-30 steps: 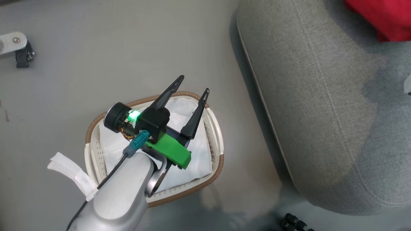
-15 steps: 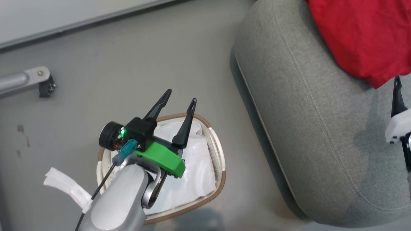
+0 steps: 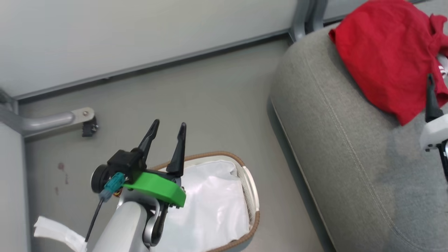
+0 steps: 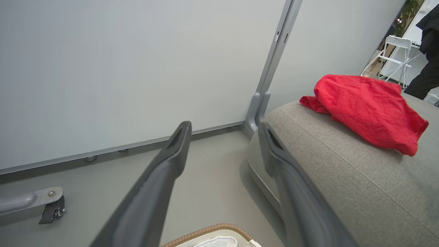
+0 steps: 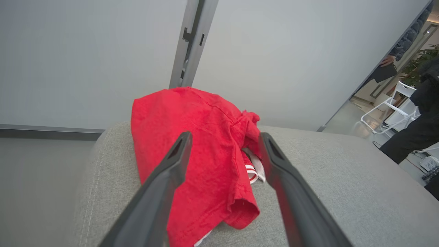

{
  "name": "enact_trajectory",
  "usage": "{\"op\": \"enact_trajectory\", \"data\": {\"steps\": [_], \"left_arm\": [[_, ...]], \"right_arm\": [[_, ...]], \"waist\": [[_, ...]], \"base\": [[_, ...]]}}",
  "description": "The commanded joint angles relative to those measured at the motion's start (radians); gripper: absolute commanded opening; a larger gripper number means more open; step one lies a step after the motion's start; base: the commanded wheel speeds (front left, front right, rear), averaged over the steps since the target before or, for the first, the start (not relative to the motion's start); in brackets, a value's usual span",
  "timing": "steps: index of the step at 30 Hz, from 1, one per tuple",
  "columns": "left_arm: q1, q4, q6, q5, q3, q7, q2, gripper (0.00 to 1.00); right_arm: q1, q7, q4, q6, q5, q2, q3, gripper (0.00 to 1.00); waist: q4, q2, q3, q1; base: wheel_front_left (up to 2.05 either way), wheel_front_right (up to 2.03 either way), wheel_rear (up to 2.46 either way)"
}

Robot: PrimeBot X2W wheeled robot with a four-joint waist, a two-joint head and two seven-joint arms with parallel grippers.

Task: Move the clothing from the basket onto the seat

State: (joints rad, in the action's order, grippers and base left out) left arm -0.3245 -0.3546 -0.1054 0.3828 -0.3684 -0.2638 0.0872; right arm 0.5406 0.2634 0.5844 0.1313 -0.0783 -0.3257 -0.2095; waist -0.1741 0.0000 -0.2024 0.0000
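Observation:
The red clothing (image 3: 381, 59) lies in a crumpled heap on the grey seat (image 3: 350, 157), near its rounded corner. My right gripper (image 5: 225, 137) stands open just short of the clothing (image 5: 199, 144), touching nothing; one of its fingers (image 3: 431, 101) shows at the head view's right edge. The white basket (image 3: 213, 154) with the brown rim sits on the floor left of the seat, its white liner (image 3: 213, 206) showing inside. My left gripper (image 3: 169, 123) hangs open above the basket's far rim with nothing in it, and its arm hides part of the basket.
A pale wall panel with a grey metal post (image 3: 301, 17) runs behind the seat. A metal leg with a caster (image 3: 84, 120) stands on the floor at left. A white strip (image 3: 52, 231) hangs from my left arm. A person (image 5: 422, 113) and a white folding chair (image 5: 394, 103) are far right.
The head camera has tilted up, bringing the wall and more of the seat and clothing into view. My right gripper's finger has come into view beside the clothing.

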Motion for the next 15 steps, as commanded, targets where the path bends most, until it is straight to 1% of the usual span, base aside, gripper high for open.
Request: {"op": "enact_trajectory", "data": {"steps": [1, 6, 15], "left_arm": [[0.029, 0.005, 0.003, -0.004, 0.025, -0.001, -0.002, 1.0], [0.076, 0.012, 0.014, -0.015, 0.109, -0.001, -0.017, 1.0], [0.177, 0.035, 0.046, -0.054, 0.255, -0.001, -0.028, 1.0]], "right_arm": [[0.004, 0.002, -0.01, -0.001, 0.012, 0.01, 0.013, 1.0], [-0.003, 0.002, -0.039, -0.001, 0.032, 0.055, 0.052, 1.0], [-0.107, 0.002, -0.113, -0.001, 0.081, 0.189, 0.094, 1.0]], "waist": [[0.064, 0.0, 0.066, 0.0], [0.111, 0.0, 0.101, 0.0], [0.175, 0.0, 0.138, 0.0]], "base": [[0.0, 0.0, 0.0], [0.0, 0.0, 0.0], [0.0, 0.0, 0.0]]}}
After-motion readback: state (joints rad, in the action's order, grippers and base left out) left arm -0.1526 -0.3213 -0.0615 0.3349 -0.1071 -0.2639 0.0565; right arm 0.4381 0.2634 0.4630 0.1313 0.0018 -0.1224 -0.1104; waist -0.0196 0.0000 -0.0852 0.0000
